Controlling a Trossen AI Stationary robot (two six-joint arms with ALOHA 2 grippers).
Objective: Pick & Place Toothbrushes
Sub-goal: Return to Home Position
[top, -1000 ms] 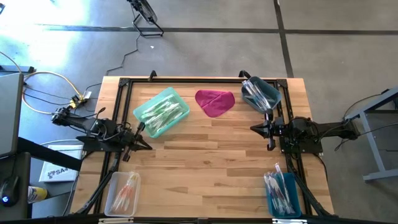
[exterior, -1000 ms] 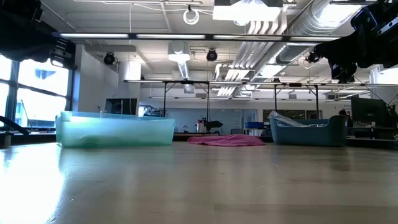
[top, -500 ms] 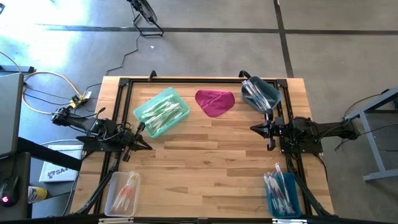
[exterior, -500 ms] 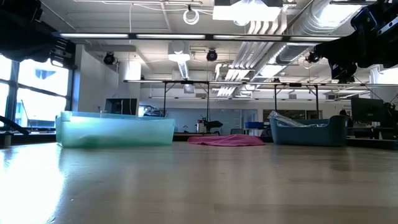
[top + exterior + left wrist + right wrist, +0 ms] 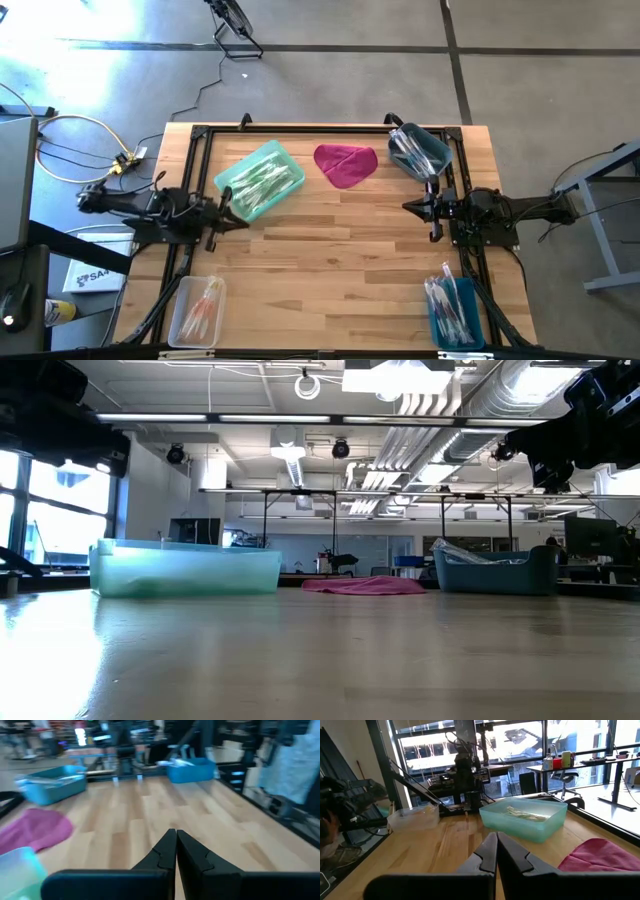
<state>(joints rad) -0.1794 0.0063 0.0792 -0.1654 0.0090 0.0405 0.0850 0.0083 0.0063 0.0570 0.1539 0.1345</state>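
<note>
left arm shifted in the high view over the last second: its forearm swung to lie straighter across the table's left edge, and the left gripper (image 5: 175, 836) ended just beside the green bin (image 5: 289, 160) rather than angled down toward the bare boards. the right arm kept its place at the right edge, with the right gripper (image 5: 496, 840) pointing inward over the wood. both wrist views showed the two dark fingers pressed together with nothing between them, so each gripper was clenched and empty.

the toothbrushes (image 5: 262, 182) lay sorted in containers: a bundle in the green bin, more in the light blue bin (image 5: 438, 148) at the far right corner, more in the dark blue bin (image 5: 436, 325) at the near right, and a few in the clear bin (image 5: 180, 320) at the near left. none could be seen loose on the table (image 5: 330, 260), and the magenta cloth (image 5: 345, 165) between the green and light blue bins lay bare.

judged from that, the sorting looked finished; what seemed left was only for the left arm to settle into its rest pose, as the right seemed to have done
</note>
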